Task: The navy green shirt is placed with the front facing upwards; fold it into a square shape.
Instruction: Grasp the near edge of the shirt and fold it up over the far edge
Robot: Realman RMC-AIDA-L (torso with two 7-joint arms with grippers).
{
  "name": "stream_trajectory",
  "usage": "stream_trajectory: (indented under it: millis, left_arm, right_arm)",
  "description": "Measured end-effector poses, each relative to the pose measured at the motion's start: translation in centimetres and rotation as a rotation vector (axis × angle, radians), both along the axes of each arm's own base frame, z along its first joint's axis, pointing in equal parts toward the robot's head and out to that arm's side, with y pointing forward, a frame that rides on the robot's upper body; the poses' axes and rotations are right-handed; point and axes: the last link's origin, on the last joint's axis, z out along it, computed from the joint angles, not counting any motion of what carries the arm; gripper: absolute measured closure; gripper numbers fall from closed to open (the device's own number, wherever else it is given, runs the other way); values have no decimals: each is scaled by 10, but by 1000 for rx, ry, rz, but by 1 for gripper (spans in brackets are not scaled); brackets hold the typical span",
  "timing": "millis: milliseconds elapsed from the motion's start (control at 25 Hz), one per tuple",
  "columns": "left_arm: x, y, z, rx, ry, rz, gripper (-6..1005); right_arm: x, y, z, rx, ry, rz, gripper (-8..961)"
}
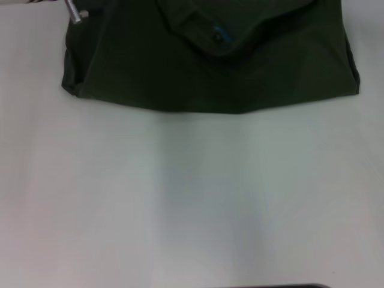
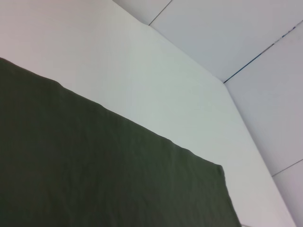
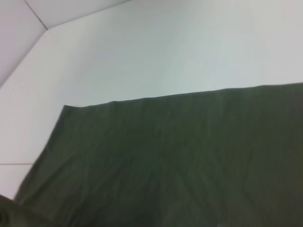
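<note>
A bit of the left gripper is showing at the shirt's far left corner; its jaws, open or closed, I cannot tell. The shirt is lying folded on the white table, maybe neck side up.

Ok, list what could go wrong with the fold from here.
1. The navy green shirt lies at the table's far side, running past the head view's top edge, so part of the fold goes unseen.
2. Its near edge bows rather than lying straight, so the square may come out crooked.
3. The collar with the blue neck label is folded on top; a further fold may bunch there.
</note>
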Motion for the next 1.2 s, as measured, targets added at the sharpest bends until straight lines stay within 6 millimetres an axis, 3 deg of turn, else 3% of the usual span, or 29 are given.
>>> stream_trajectory:
  millis: [400, 840, 1200]
  left_arm:
    - [6, 3, -12, 32, 63, -19, 967]
    - [10, 7, -14, 60, 80, -24, 967]
    - [11, 9, -14, 90, 95, -17, 966]
  right_arm:
    - [4, 6, -21, 60, -112, 23, 881]
    - [10, 8, -21, 92, -142, 15, 861]
    - [2, 15, -22, 120, -175, 45, 844]
